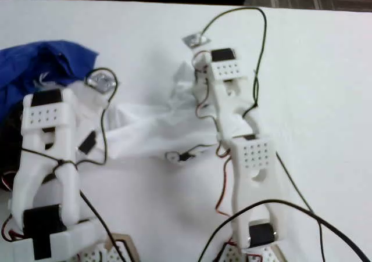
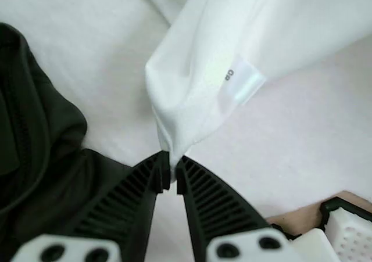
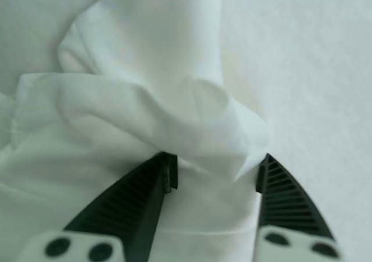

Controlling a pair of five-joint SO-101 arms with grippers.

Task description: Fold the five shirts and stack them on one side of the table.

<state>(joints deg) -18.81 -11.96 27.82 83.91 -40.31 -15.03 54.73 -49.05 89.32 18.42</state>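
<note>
- The white cloth shirt point(image 1: 145, 131) lies near the middle of the flat white table point(image 1: 325, 70). It is stretched in a wrinkled band between the two arms.
- The left hand point(image 2: 172, 172) has its black ribbed fingers point(image 2: 200, 189) pressed together on a pointed corner of the shirt point(image 2: 232, 41). The cloth rises out of the pinch and spreads wider away from it.
- A small pale sewn-in label point(image 2: 241, 82) sits on the fold of the shirt just beyond that corner.
- The right hand point(image 3: 214, 169) is open over a thick bunched fold of the shirt point(image 3: 157, 41). Its two fingers point(image 3: 148, 186) stand apart, with the gathered cloth beneath and between them.
- Beyond the right hand the shirt narrows into a rolled ridge that runs on across the table point(image 3: 302, 70).
- A crumpled bright blue cloth garment point(image 1: 40, 64) lies heaped at the table's left edge, toward the far left corner, well apart from the right arm.
- A dark, near-black cloth garment point(image 2: 35, 157) lies in folds right beside the left hand. It reaches up against one finger but is not in the grip.
- The left white plastic arm point(image 1: 46, 140) stands along the table's left edge, and the right white plastic arm point(image 1: 250, 169) stands at mid-table. Both rise from the near edge.
- Thin black and red cables point(image 1: 256, 58) loop over the table around the right arm.
</note>
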